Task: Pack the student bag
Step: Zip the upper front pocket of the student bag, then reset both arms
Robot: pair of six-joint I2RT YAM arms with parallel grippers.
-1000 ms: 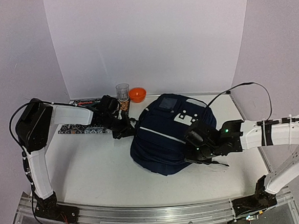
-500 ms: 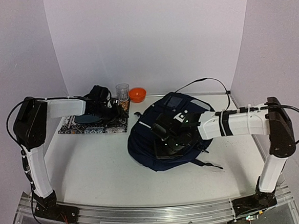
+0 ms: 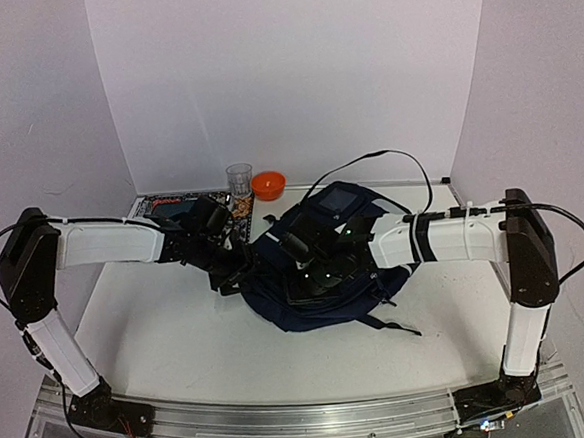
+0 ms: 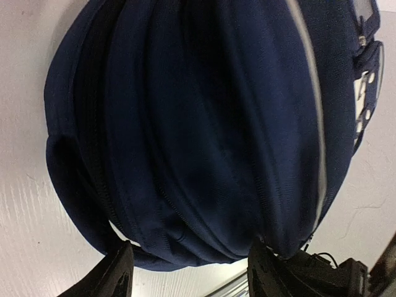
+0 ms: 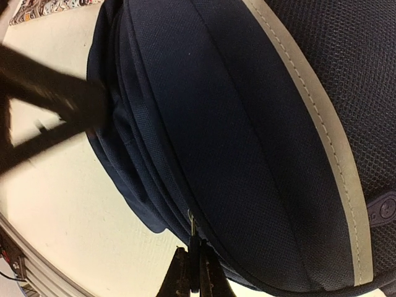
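A zipper pull [image 5: 192, 236] on the student bag [image 4: 198, 124] is being pinched by the right claw [image 5: 190, 275]; the left claw [image 4: 192, 272] is being held spread at the bag's edge.

Place: robot lab test cell.
Enclosure: plain white backdrop panels [image 3: 292, 79] on three sides.
Surface: white table [image 3: 180, 337].
Mounting: left arm [image 3: 103, 242] and right arm [image 3: 454, 236] on an aluminium rail [image 3: 306, 423].

I've swung the left arm from the frame's upper left to the left edge of the backpack [image 3: 278, 302], and the fingers [image 4: 115, 276] of the left gripper [image 4: 189, 270] have spread apart. The right arm has crossed from the backpack's right side to frame centre, the right gripper [image 5: 191, 273] now pinching a zipper pull [image 5: 192, 230]. The backpack has shifted slightly left.
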